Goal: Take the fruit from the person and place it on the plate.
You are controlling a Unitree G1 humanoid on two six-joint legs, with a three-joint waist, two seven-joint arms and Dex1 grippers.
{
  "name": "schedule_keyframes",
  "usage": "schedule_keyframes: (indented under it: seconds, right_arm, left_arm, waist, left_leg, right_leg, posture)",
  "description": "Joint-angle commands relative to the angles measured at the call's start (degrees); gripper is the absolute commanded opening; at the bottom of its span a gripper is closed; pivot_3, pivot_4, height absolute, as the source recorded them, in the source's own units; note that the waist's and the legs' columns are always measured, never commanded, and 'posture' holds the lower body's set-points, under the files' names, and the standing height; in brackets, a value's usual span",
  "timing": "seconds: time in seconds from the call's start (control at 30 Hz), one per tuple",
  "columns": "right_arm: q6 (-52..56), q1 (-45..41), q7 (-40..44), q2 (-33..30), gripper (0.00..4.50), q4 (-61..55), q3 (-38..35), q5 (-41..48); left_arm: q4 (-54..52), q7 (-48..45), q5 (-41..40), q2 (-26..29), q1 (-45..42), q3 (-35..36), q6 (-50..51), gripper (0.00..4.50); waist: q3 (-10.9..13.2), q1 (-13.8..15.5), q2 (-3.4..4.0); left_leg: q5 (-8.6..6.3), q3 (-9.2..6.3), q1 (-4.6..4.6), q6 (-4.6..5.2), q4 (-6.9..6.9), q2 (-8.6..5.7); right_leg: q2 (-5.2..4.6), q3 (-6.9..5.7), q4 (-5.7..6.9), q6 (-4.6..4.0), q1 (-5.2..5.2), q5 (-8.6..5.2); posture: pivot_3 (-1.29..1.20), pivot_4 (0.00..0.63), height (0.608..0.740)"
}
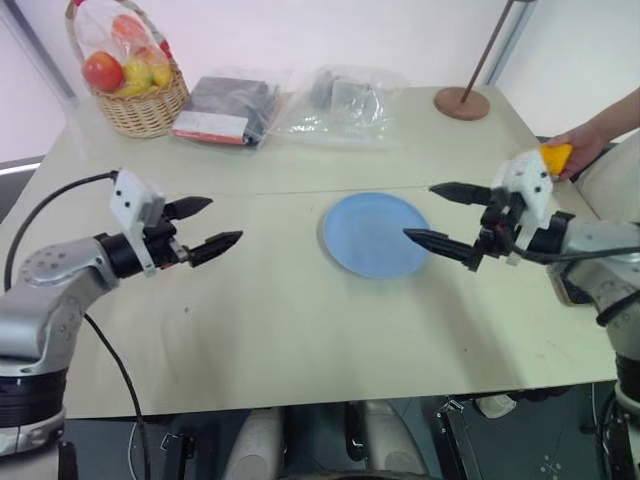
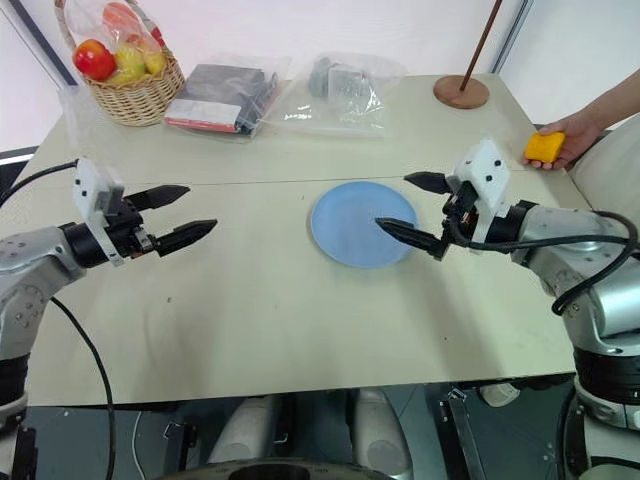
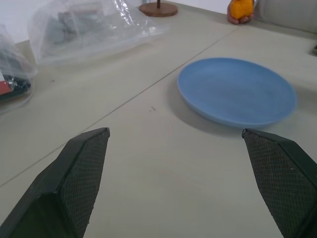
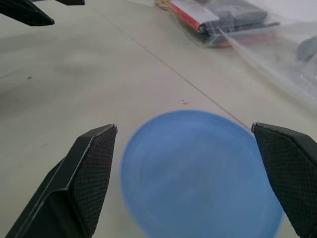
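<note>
A person's hand (image 2: 570, 135) holds the yellow-orange fruit (image 2: 544, 146) at the table's right edge, behind my right arm. The light-blue plate (image 2: 345, 228) lies flat near the middle of the table. My right gripper (image 2: 408, 208) hovers open over the plate's right rim, pointing left, nothing between its fingers. My left gripper (image 2: 185, 212) stands open over the left part of the table, pointing right toward the plate, also holding nothing. The fruit (image 3: 240, 8) and the plate (image 3: 237, 91) show in the left wrist view too.
A wicker basket (image 2: 130, 95) with a red apple and wrapped fruits sits at the back left. Two plastic bags (image 2: 225, 97) (image 2: 340, 90) lie along the back. A brown disc with a rod (image 2: 461, 91) stands at the back right.
</note>
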Motion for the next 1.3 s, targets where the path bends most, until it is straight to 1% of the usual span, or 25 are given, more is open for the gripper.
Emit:
schedule_keyframes:
  seconds: [0.03,0.13,0.23,0.67,1.03,1.3]
  right_arm:
    - [0.46,-2.23,-0.74,-0.41,4.45,-0.94,-2.21,1.72]
    - [0.84,-3.06,-1.31,-0.22,4.45,-0.57,-1.89,1.84]
    - [0.91,-3.36,-2.42,0.32,4.45,-0.61,-1.5,1.7]
    - [1.61,-2.36,-4.51,0.48,4.45,-1.36,-2.11,2.11]
    - [3.26,2.17,-6.59,-0.16,4.45,-4.11,-4.9,3.62]
    - [4.62,3.72,-8.26,0.08,4.45,-5.72,-6.45,5.22]
  left_arm:
    - [-0.28,-0.84,-1.15,1.12,-0.72,1.97,0.26,4.5]
    - [-0.06,-0.79,-0.78,1.24,-1.05,1.45,0.64,4.5]
    - [-0.02,0.03,-2.62,-0.35,-2.37,1.67,1.46,4.5]
    - [0.05,1.47,-2.22,-2.0,-2.96,0.18,1.39,4.5]
    - [2.68,0.77,-0.79,-2.45,-5.64,-1.12,0.33,4.5]
    - [3.82,0.94,0.52,-3.72,-6.87,-1.93,-0.7,4.5]
  waist:
    - [0.0,-0.01,0.0]
    - [0.0,0.01,0.0]
    - [0.0,0.03,0.0]
    - [0.01,0.04,-0.02]
    - [0.01,0.11,-0.02]
    - [0.01,0.07,-0.02]
  left_leg:
    - [0.0,0.0,0.0,0.0,0.0,0.0]
    - [0.0,0.0,-0.01,0.0,0.0,0.02]
    - [0.0,0.01,-0.02,0.0,0.0,0.02]
    - [0.0,0.04,-0.02,0.0,0.0,0.03]
    - [0.0,0.05,-0.05,0.0,0.0,0.02]
    - [0.0,0.05,-0.04,0.0,0.0,0.05]
  right_leg:
    - [0.0,0.0,0.0,0.0,0.0,0.0]
    - [0.0,0.01,0.0,0.0,-0.01,0.0]
    - [-0.02,0.01,-0.01,0.0,-0.01,0.0]
    - [-0.04,0.02,-0.01,0.0,-0.02,0.01]
    - [-0.04,0.01,-0.04,0.0,-0.02,0.0]
    - [0.0,0.02,-0.03,0.0,-0.03,0.01]
  posture:
    - [0.0,0.15,0.74]
    - [0.0,0.15,0.74]
    - [0.0,0.15,0.74]
    - [0.0,0.15,0.74]
    - [0.0,0.15,0.74]
    - [0.0,0.15,0.74]
